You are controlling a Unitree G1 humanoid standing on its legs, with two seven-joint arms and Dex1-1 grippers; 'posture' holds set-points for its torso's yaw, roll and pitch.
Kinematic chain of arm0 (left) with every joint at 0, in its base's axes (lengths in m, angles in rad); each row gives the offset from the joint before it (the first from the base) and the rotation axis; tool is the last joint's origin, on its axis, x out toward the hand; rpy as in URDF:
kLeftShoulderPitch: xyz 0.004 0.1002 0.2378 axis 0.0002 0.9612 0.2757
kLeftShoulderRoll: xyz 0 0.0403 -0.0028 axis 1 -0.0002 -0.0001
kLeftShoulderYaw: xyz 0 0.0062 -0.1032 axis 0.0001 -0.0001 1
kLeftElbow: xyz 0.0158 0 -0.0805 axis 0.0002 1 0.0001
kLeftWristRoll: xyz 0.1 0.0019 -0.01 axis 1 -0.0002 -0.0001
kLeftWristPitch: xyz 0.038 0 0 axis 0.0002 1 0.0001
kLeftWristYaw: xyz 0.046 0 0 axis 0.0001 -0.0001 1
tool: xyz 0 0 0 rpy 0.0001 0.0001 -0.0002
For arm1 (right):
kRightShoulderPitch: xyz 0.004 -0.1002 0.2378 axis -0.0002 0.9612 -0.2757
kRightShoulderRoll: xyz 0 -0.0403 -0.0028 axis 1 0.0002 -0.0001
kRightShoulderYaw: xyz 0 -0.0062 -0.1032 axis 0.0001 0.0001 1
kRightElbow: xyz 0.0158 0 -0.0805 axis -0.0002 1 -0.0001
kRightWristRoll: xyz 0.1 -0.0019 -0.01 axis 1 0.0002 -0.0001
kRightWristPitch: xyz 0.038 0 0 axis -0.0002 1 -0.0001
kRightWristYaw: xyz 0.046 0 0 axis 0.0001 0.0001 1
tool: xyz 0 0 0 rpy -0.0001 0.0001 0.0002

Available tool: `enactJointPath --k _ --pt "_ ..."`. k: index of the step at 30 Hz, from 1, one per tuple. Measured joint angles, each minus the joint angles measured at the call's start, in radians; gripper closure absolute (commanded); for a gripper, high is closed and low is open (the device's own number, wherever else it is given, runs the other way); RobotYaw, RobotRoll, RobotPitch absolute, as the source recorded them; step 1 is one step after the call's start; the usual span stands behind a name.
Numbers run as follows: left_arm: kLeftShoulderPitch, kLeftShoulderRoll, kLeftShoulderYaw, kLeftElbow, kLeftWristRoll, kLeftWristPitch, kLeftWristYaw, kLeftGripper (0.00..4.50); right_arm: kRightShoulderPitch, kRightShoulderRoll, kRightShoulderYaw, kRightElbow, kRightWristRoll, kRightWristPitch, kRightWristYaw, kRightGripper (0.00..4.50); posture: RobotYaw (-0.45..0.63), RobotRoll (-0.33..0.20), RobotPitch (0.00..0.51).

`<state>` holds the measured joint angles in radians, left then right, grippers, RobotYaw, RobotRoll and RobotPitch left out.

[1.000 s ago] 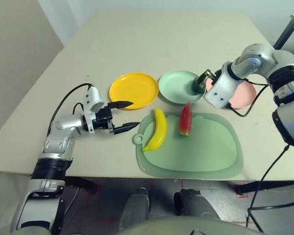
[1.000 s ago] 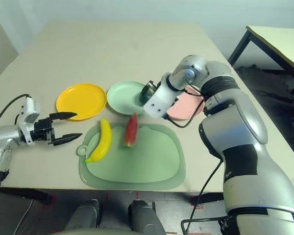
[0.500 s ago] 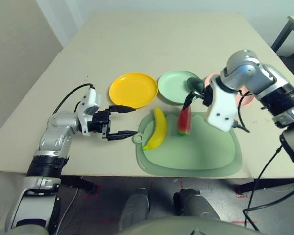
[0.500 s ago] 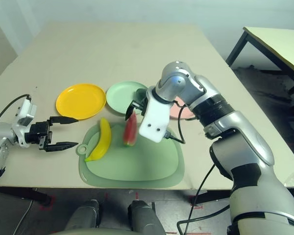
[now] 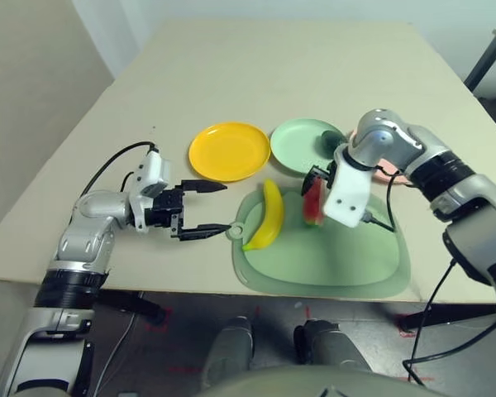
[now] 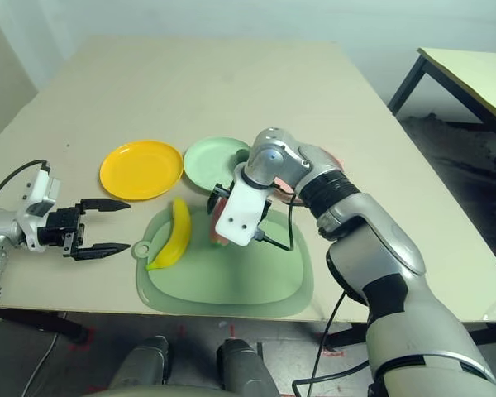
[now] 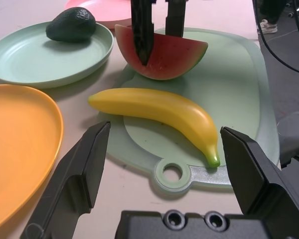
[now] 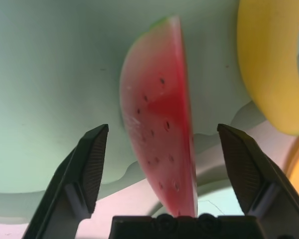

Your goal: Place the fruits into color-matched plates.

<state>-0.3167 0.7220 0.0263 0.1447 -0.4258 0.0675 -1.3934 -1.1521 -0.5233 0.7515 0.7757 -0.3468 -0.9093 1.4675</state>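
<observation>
And the right gripper (image 8: 164, 127) has swung away from the avocado (image 7: 71, 25), leaving it on the mint plate (image 7: 20, 62), just beyond the cutting mat (image 5: 372, 273)! Green looks matched, and now it's over the mat at the watermelon wedge (image 8: 159, 114), jaws wide, one finger either side, no grip yet. They're starting to narrow, so a pinch seems next, then a lift toward the pink plate (image 7: 112, 9), beyond the mat's far right. The banana (image 7: 164, 110) waits on the mat's left side, bound for the yellow plate (image 5: 230, 151) past the far-left edge. Left of the mat, the left gripper (image 5: 227, 207) stands wide open and empty. The count: three fruits, three plates, one mat, two grippers; one fruit home, two to go!
</observation>
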Motion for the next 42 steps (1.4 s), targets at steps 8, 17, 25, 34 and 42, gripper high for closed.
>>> enactJointPath --k 8,17,25,34,42 --pt "-0.001 -0.003 -0.002 -0.007 0.000 0.001 0.006 0.00 -0.004 -0.028 -0.024 -0.005 -0.004 -0.001 0.014 3.06 0.10 0.000 0.100" --pt "-0.015 -0.012 -0.004 0.010 0.002 -0.005 0.002 0.00 -0.004 -0.054 -0.040 -0.034 0.048 0.045 0.072 3.31 0.08 0.000 0.098" --pt "-0.041 -0.035 -0.004 0.037 0.004 -0.015 0.005 0.00 -0.063 -0.119 -0.095 -0.007 0.069 0.115 0.125 4.49 0.06 0.000 0.092" --pt "-0.061 -0.041 -0.007 0.076 0.007 -0.036 0.002 0.00 -0.071 -0.131 -0.106 0.063 0.033 0.107 0.116 4.49 0.04 0.000 0.084" --pt "-0.069 -0.036 -0.007 0.091 0.007 -0.043 -0.008 0.00 -0.051 -0.140 -0.108 0.004 0.050 0.090 0.139 3.89 0.05 0.000 0.081"
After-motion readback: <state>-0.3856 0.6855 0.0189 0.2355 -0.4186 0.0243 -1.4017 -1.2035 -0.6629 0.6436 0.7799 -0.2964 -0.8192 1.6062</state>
